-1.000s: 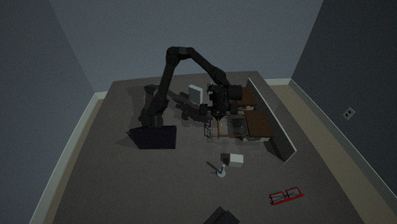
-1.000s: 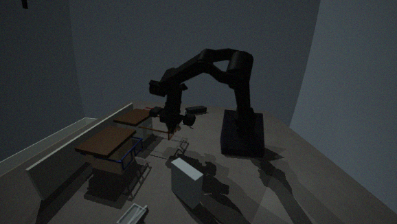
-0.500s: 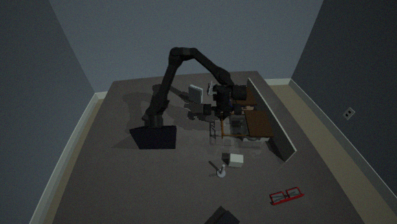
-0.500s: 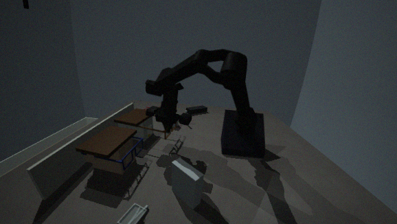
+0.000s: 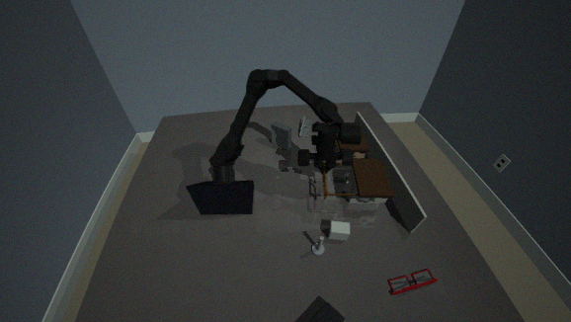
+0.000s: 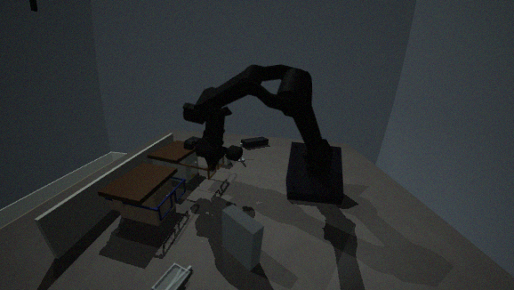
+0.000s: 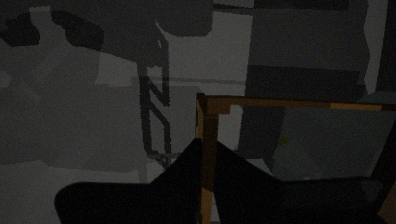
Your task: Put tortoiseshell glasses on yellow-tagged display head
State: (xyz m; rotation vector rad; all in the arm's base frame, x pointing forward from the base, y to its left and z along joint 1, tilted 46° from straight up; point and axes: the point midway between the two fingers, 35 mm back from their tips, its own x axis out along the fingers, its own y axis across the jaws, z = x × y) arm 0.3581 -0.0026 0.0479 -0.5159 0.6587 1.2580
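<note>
Evidently the pick-up is done: the gripper (image 5: 324,169) (image 6: 213,167) (image 7: 203,144) is clamping the tortoiseshell glasses (image 5: 325,187) (image 6: 209,173) (image 7: 300,103) by the front, holding them aloft before the head with the yellow tag (image 5: 372,178) (image 6: 172,151) (image 7: 330,145), temples pointing toward it. Seating the bridge, hooking both temples, straightening and releasing are apparently still remaining; the other head (image 5: 354,144) (image 6: 138,182) is wearing blue glasses (image 6: 165,208).
</note>
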